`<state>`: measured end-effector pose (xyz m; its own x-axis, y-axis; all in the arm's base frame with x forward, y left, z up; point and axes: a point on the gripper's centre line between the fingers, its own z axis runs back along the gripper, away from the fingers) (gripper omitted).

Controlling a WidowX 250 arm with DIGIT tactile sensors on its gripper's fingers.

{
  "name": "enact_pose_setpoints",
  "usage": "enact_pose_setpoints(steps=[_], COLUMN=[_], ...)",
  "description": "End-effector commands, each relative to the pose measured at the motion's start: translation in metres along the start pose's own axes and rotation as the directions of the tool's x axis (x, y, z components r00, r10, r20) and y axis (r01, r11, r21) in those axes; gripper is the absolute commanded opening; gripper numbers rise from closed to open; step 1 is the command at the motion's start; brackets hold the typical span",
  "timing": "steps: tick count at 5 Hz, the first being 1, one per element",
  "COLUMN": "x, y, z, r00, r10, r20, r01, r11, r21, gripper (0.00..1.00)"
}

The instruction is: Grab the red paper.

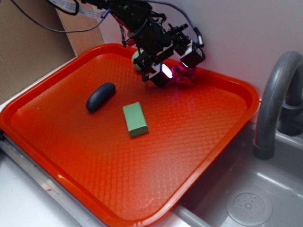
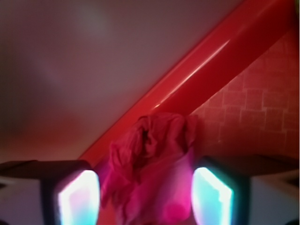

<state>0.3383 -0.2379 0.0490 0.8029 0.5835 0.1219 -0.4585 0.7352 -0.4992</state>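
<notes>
On the orange-red tray [image 1: 199, 156], the green block [image 1: 135, 119] lies nearest, with the dark oval object [image 1: 100, 96] beside it. At the far rim the end effector [image 1: 177, 66] stands wide, its 2 fingers [image 2: 77, 197] flanking the red paper [image 2: 150, 168] without clearly pinching it. A pale ball [image 1: 136, 59] sits mostly hidden behind the arm, and a grey faucet [image 1: 274, 99] rises right of the tray.

Hemmed behind by tray rim [image 2: 197, 70] and wall [image 1: 246, 33]; green ball [image 1: 136, 57] close left; open tray floor in front.

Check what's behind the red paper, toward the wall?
Behind the red paper runs the tray's raised rim, then the pale wall. The open pincer straddles the paper; the rim directly behind the wad is visible.
</notes>
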Motion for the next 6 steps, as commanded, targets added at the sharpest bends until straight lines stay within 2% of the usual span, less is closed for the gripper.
enact_pose_setpoints(steps=[1,2,3,4,5,6], x=[0.009,0.004,-0.001,-0.011,-0.029,-0.046], y=[-0.014,-0.011,-0.006,0.002,0.006,0.017], z=[0.012,0.028,0.053,0.106,0.148,0.181], r00=[0.997,0.991,0.977,0.931,0.878,0.898], r10=[-0.065,-0.133,-0.210,-0.361,-0.453,-0.413], r20=[0.033,0.012,0.037,-0.045,-0.154,-0.152], r01=[0.063,0.129,0.192,0.359,0.478,0.439], r11=[0.996,0.981,0.942,0.891,0.843,0.869], r21=[0.065,0.148,0.274,0.278,0.245,0.229], gripper=[0.00,0.00,0.00,0.00,0.00,0.00])
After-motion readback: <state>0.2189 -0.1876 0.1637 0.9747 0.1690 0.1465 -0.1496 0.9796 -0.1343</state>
